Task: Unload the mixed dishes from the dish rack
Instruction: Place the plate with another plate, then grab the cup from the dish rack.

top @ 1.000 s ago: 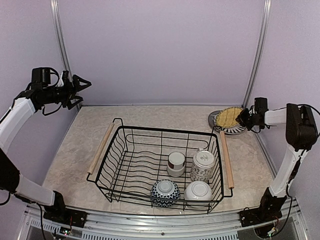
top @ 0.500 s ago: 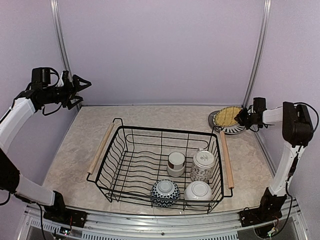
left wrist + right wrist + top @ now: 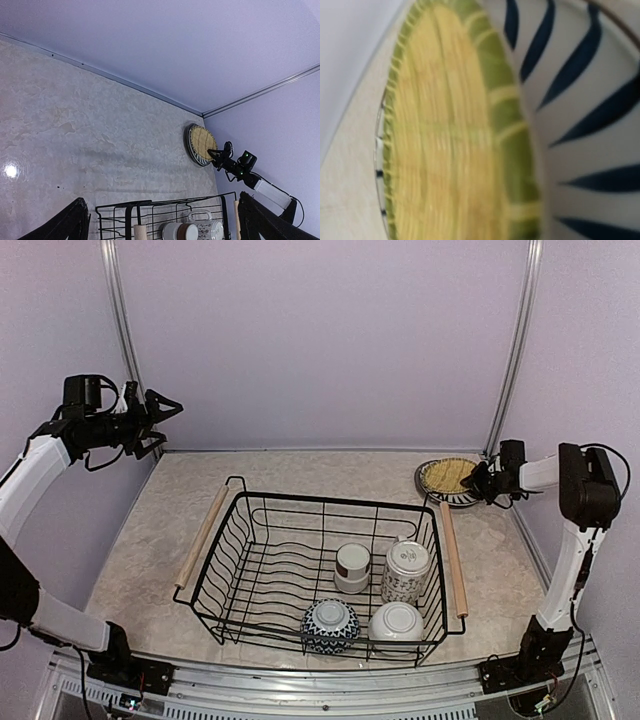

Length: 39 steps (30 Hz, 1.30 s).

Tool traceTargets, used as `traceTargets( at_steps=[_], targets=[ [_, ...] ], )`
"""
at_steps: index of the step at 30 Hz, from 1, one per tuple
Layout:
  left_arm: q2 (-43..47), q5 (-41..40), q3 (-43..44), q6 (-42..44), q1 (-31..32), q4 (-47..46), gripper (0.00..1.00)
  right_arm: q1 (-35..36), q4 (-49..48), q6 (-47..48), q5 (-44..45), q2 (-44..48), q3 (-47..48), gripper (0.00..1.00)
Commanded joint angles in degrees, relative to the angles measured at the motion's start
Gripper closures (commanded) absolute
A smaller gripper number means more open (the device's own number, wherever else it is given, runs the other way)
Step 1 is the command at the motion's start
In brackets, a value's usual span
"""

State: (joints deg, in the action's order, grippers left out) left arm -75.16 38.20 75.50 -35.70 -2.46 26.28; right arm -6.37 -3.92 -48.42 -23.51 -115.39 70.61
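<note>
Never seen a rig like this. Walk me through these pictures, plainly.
Two robot arms are bolted at the near edge of a table. The wide picture looks down from behind them; the other two come from wrist cameras. On it sits a wire rack holding a white cup, a patterned cup, a blue bowl and a white bowl. Beyond it, a yellow mat lies on a striped plate. The left fingers hang open, holding nothing. The right fingers are at the mat's edge; whether they grip it is unclear.
</note>
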Motion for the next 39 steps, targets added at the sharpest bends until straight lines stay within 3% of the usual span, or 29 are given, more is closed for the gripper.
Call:
traceTargets(
  at_steps=[1, 8, 14, 18, 24, 32, 39],
  targets=[
    [0.8, 0.5, 1.0, 0.9, 0.4, 0.6, 0.01, 1.1, 4.9, 6.0, 2.4, 1.2, 2.0, 0.76],
    [0.8, 0.8, 1.0, 0.7, 0.4, 0.5, 0.01, 1.2, 12.0, 11.3, 7.2, 4.7, 2.9, 0.64],
    [0.8, 0.9, 1.0, 0.7, 0.7, 0.5, 0.01, 1.2, 15.0, 14.6, 9.6, 8.2, 1.8, 0.47],
    [0.9, 0.8, 1.0, 0.8, 0.9, 0.6, 0.01, 1.4, 15.9, 15.9, 10.5, 11.8, -0.3, 0.41],
    [0.9, 1.0, 1.1, 0.7, 0.9, 0.5, 0.01, 2.6, 15.7, 18.9, 12.7, 20.5, -7.3, 0.24],
    [1.1, 1.0, 1.1, 0.7, 1.0, 0.6, 0.01, 8.2, 19.2, 24.6, 18.9, 33.3, -13.8, 0.07],
    [1.1, 1.1, 1.1, 0.6, 1.4, 0.5, 0.01, 16.6, 26.2, 29.4, 20.8, 40.5, -5.6, 0.01]
  ],
)
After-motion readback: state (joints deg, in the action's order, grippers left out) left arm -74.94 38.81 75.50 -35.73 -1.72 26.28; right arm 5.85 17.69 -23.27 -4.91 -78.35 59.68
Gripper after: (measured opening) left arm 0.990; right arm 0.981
